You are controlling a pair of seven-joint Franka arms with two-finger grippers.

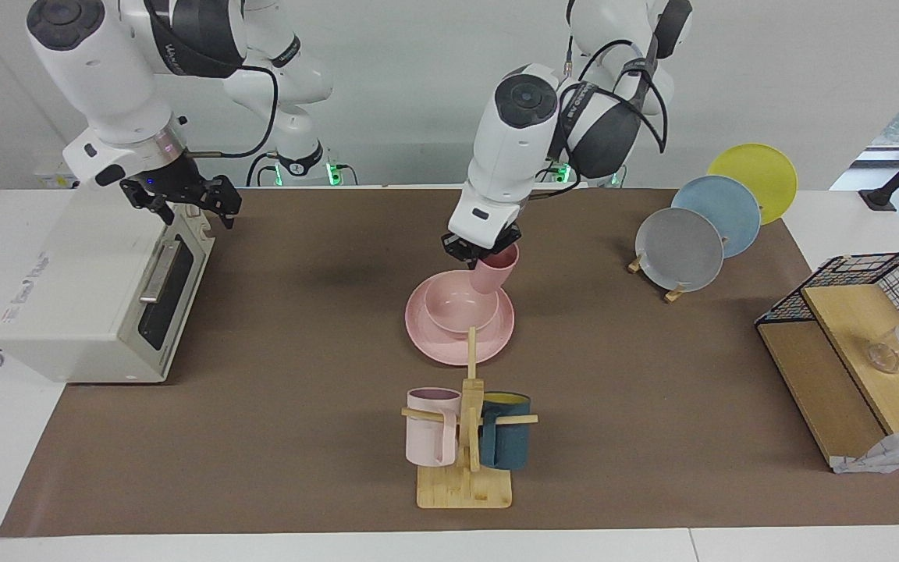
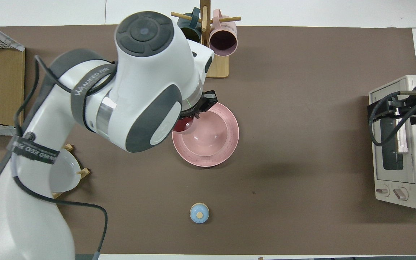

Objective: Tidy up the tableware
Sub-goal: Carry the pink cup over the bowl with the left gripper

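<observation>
A wooden mug rack (image 1: 464, 468) with a pale pink mug (image 1: 431, 428) and a dark teal mug (image 1: 506, 441) stands below the left gripper (image 1: 479, 251) in the facing view. Grey (image 1: 677, 248), blue (image 1: 719, 212) and yellow (image 1: 758, 170) plates stand on a rack toward the left arm's end. The right gripper (image 1: 184, 204) hangs over a toaster oven (image 1: 98, 289).

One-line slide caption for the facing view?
Left gripper, shut on the pink cup, holds it tilted over the bowl on the plate; right gripper waits open over the oven.
</observation>
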